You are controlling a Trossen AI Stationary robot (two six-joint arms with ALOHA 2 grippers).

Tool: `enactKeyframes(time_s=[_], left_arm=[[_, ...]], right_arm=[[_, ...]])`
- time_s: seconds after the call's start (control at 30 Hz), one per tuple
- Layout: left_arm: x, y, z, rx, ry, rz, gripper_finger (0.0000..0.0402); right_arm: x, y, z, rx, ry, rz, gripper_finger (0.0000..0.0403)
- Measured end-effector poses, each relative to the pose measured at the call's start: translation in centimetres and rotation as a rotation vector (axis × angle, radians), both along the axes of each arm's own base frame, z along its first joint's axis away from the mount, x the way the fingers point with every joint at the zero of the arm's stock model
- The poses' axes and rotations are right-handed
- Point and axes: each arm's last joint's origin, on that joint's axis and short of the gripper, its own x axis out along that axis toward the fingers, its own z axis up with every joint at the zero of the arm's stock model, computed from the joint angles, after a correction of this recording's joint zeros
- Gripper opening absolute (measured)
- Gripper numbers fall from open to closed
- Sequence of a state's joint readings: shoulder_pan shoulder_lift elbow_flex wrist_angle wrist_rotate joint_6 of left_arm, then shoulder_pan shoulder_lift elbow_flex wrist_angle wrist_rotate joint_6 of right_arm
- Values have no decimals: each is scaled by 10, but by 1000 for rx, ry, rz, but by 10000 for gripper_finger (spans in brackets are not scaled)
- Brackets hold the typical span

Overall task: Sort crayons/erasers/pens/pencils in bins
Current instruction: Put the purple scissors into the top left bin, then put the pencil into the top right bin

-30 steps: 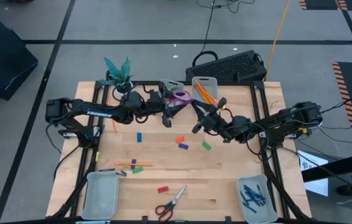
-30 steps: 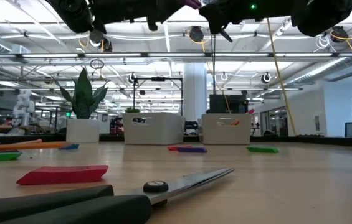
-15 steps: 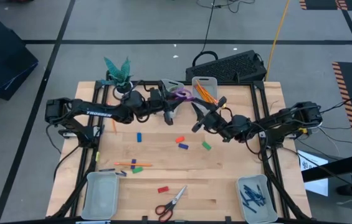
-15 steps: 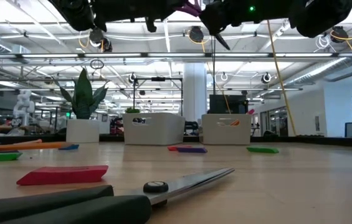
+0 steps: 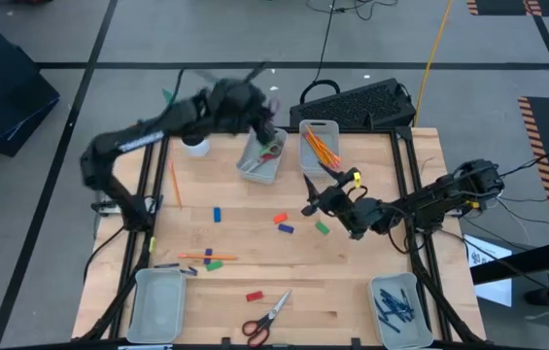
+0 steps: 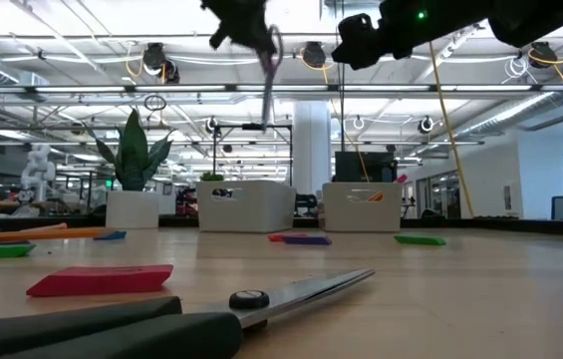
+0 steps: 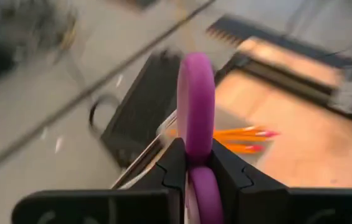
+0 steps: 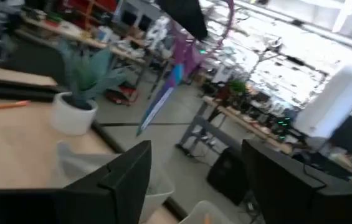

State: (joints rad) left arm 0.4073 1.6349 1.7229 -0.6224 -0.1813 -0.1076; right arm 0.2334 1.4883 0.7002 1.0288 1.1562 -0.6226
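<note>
Pencils (image 5: 320,148) fill the bin (image 5: 319,126) at the desk's 12 o'clock edge, their long axes running roughly 11 to 5 o'clock; you can also see one loose pencil (image 5: 174,183) toward 10 o'clock lying almost along the 12–6 line, and another (image 5: 207,257) near 8 o'clock lying across. Your left arm is smeared by motion in the high view, so its outline and exact place above the second far bin (image 5: 263,158) are hard to make out. Its wrist view settles the grip: the left hand (image 7: 197,165) is clamped on the purple scissors (image 7: 195,106), the handle loop standing up between the fingers. From the low view those scissors hang nearly vertical under the arm. Your right hand (image 5: 310,205) hovers just right of desk centre, near the green eraser (image 5: 322,227), its fingers spread wide with nothing between them. Pens (image 5: 393,303) lie jumbled in the bin (image 5: 397,310) at 5 o'clock. The bin (image 5: 157,301) at 7 o'clock is empty.
</note>
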Motion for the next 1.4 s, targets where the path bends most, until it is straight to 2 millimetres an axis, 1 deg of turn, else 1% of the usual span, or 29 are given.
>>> enactKeyframes(time_s=[0.03, 0.13, 0.2, 0.3, 0.37, 0.43, 0.57, 0.67, 0.73, 0.9, 1.07, 1.23, 1.4], left_arm=[[-1, 12, 0, -52, 28, 31, 38], [-5, 46, -11, -245, 162, 63, 38], [-6, 70, -15, -345, 178, 68, 38], [-8, 94, -30, -517, 233, 49, 38], [-7, 105, -40, -598, 273, 31, 38], [-5, 109, -55, -658, 348, 25, 40], [6, 115, -83, -711, 426, 9, 46], [15, 119, -97, -720, 428, -9, 47], [22, 118, -104, -728, 429, -12, 48], [35, 111, -109, -711, 419, -38, 50], [44, 108, -108, -593, 427, 19, 62], [45, 108, -108, -559, 442, 62, 111], [48, 103, -107, -557, 439, 44, 169]], right_arm=[[0, 2, -2, 12, 1, 9, 243], [0, 5, -5, 38, -5, 23, 242], [0, 6, -6, 48, -11, 29, 241], [0, 7, -6, 52, -18, 34, 241], [0, 7, -6, 52, -14, 33, 240], [0, 7, -7, 55, -15, 34, 240], [0, 7, -8, 58, -10, 36, 240], [0, 7, -8, 62, -13, 38, 240], [0, 7, -9, 69, -15, 38, 240], [0, 7, -12, 87, -12, 39, 240], [0, 7, -13, 95, -12, 39, 240], [0, 10, -16, 100, 7, 48, 240], [-1, 14, -17, 103, 11, 60, 240]])
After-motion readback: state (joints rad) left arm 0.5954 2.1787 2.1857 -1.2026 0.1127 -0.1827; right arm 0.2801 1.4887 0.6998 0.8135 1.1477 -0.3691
